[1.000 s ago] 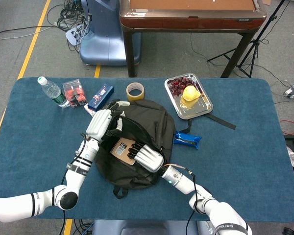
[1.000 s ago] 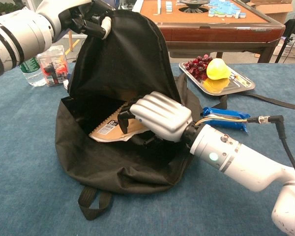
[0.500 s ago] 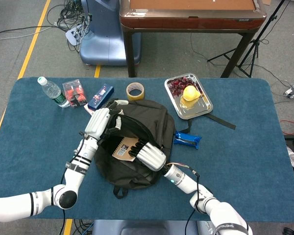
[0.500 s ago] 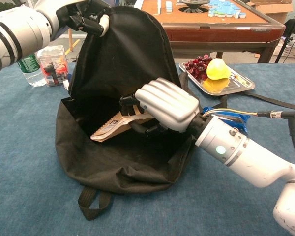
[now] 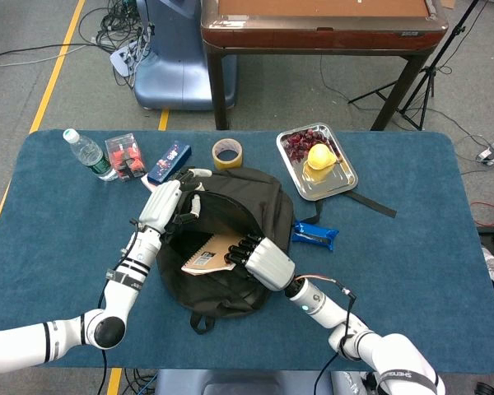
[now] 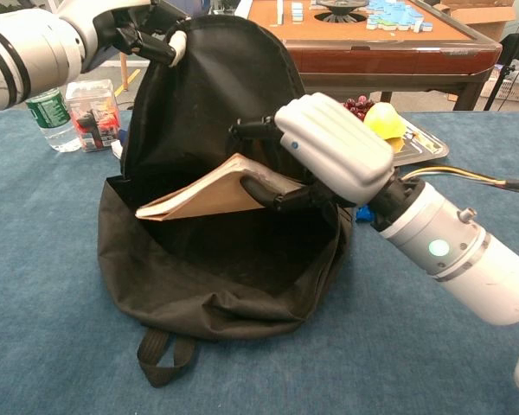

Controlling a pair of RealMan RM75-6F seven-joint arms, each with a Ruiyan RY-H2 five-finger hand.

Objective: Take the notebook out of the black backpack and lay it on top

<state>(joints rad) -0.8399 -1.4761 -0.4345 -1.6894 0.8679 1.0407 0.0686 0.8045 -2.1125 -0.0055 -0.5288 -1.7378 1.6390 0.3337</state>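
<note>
A robot's right hand (image 6: 333, 156), fingers clamped on the brown-covered notebook (image 6: 209, 191), lifts it within the mouth of the black backpack (image 6: 216, 259) on a blue worktop (image 5: 412, 247), while the left hand (image 6: 134, 30) grips the raised flap and holds the bag open. A second ago the notebook lay low inside the bag under the same hand; half a second ago it had begun to tilt; now it hangs nearly level in the opening, its near edge still short of the front rim and its far end caught between thumb and fingers. The extraction looks all but done, in this judgement, leaving only the last of the lift, the carry and the laying of the book on top of the bag. From the head view the notebook's cover carries a small white label with dark print, too small to read. Lettering on the right forearm at the bottom edge of that view is partly cut off and not legible with confidence. Behind the bag sit a water bottle (image 5: 86, 153), a roll of tape (image 5: 227, 153), and a metal tray (image 5: 346, 179) of dark fruit and a yellow piece; their packaging text cannot be made out.
</note>
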